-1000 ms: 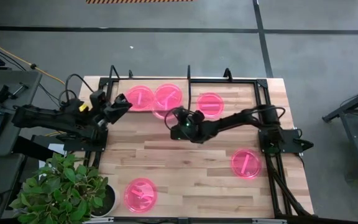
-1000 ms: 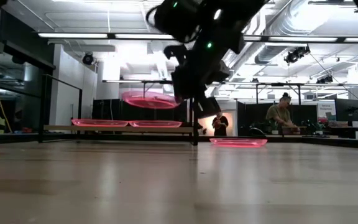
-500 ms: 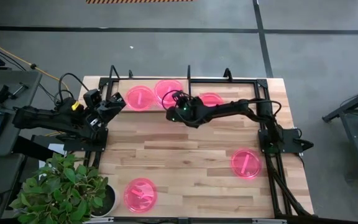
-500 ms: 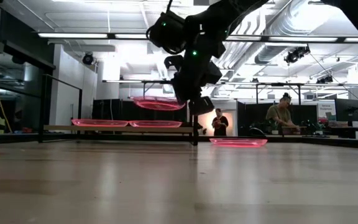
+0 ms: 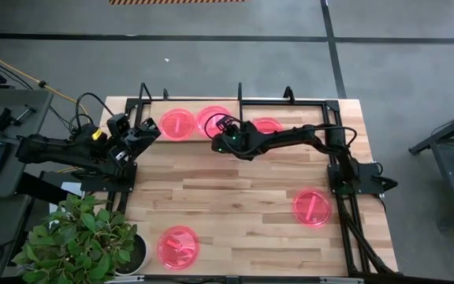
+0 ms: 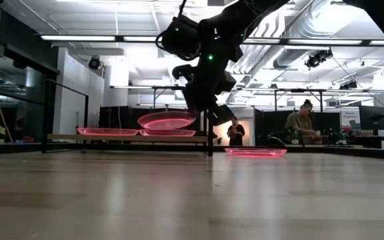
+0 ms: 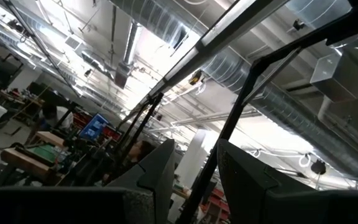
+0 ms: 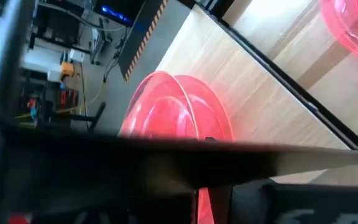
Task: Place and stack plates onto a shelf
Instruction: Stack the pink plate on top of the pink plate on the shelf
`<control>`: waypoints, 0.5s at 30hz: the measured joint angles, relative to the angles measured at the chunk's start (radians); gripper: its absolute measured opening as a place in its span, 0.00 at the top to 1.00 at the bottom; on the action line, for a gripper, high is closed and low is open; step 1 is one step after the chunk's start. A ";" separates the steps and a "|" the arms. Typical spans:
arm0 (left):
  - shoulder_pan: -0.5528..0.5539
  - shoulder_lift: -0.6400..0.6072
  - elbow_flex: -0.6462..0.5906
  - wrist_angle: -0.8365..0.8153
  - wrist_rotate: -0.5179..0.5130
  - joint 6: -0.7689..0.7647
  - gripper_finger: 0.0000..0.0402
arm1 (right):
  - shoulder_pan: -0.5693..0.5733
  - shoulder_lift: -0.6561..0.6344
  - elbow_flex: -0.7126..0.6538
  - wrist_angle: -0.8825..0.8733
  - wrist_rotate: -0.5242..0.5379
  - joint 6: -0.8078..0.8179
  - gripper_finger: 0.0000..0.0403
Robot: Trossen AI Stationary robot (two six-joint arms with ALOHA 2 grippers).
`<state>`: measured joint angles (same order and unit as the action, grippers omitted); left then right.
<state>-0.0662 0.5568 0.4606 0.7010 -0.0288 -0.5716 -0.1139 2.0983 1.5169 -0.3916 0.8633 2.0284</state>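
Observation:
My right gripper (image 5: 222, 132) reaches over the shelf (image 5: 154, 139), shut on a translucent pink plate (image 5: 213, 118). In the low view that plate (image 6: 167, 120) hangs tilted just above another plate (image 6: 167, 133) lying flat on the shelf board (image 6: 79, 138); whether they touch I cannot tell. A second shelf plate (image 5: 177, 124) rests beside it. More plates lie flat on the table: one far right of the shelf (image 5: 268, 125), one near the right edge (image 5: 312, 207), one at the near edge (image 5: 178, 246). My left gripper (image 5: 148, 128) waits open at the shelf's left end. My right gripper pinches the plate's rim (image 8: 204, 194) between its two fingers, on the side toward the table's near right. It comes slanting down from the right. The plate (image 8: 174, 113) is lifted, tilted, reaching out beyond the fingertips over the shelf's right plate.
Black frame posts (image 5: 239, 99) stand at the shelf's corners, and a black rail (image 5: 331, 126) runs along the table's right side. A potted plant (image 5: 85, 237) sits at the near left corner. People (image 6: 303, 123) stand in the room behind.
My right gripper has carried the plate toward the far edge, over the shelf's right plate, and then down, so the plate now hangs tilted just above that plate. My left gripper has barely moved.

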 joint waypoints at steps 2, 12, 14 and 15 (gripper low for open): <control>0.000 0.000 0.000 0.000 0.000 0.000 0.72 | -0.002 0.000 0.000 -0.001 -0.006 -0.023 1.00; 0.000 0.000 0.000 0.000 0.000 0.000 0.72 | -0.003 0.000 -0.001 0.072 0.045 -0.120 1.00; 0.000 0.000 0.000 0.000 0.000 0.000 0.72 | -0.004 0.000 -0.001 0.087 0.045 -0.156 1.00; 0.000 0.000 0.000 0.000 0.000 0.000 0.72 | -0.004 0.000 -0.001 0.087 0.044 -0.169 1.00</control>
<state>-0.0666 0.5571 0.4606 0.7006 -0.0292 -0.5716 -0.1181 2.0983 1.5158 -0.3050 0.9077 1.8597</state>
